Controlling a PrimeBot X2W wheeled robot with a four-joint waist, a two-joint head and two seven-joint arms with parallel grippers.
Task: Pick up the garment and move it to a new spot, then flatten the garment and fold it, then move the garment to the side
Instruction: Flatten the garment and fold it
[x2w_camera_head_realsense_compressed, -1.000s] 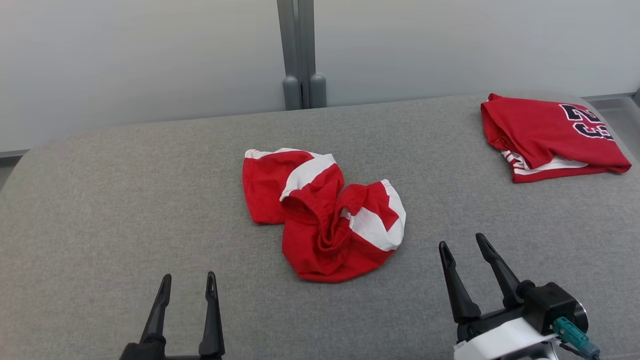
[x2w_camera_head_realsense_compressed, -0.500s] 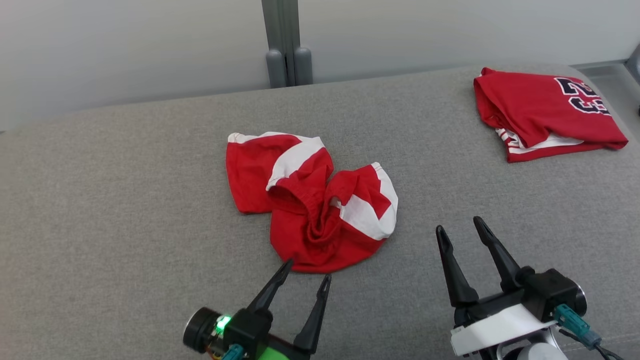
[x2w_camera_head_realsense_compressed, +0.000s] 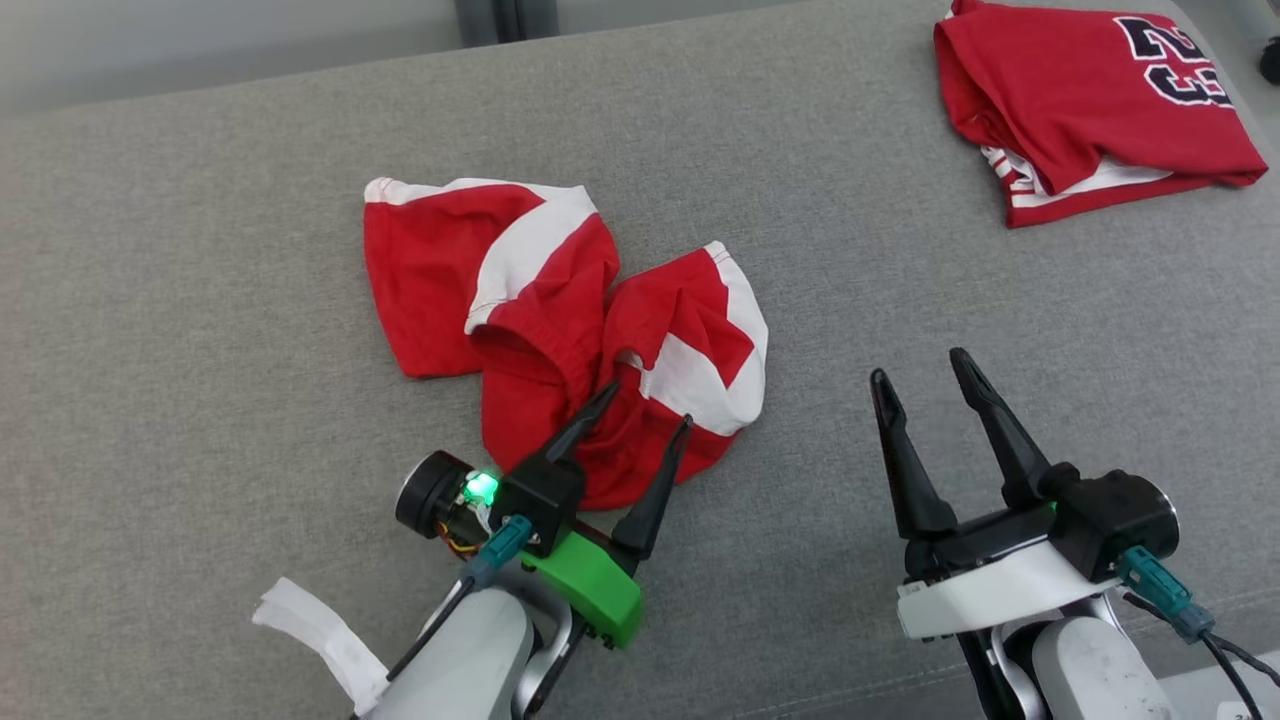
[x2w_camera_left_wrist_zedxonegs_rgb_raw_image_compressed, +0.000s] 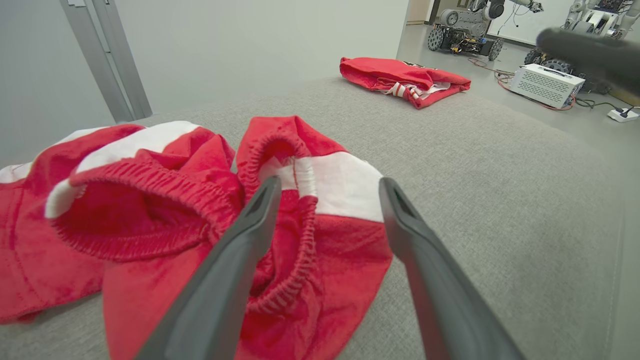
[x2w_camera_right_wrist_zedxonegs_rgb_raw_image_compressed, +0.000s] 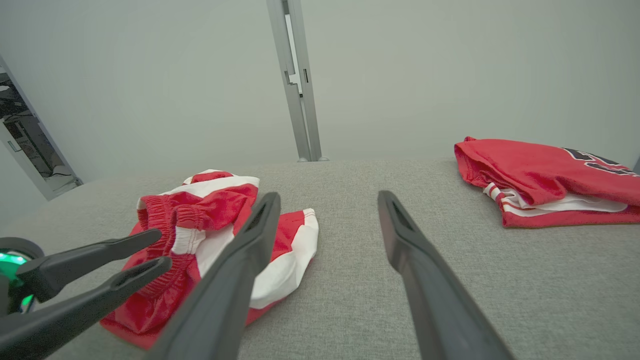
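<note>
We have brought our left gripper (x2w_camera_head_realsense_compressed: 650, 403) up from the lower left corner to the crumpled red-and-white shorts (x2w_camera_head_realsense_compressed: 560, 320). Its spread fingers now reach over their near edge. Our head has also tipped down, sliding the whole scene up the head view.

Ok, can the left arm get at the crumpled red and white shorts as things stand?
Probably yes. The left gripper is open, its jaws spread over the near part of the shorts, with nothing lying in between. Whether it already touches the cloth I cannot tell.
</note>
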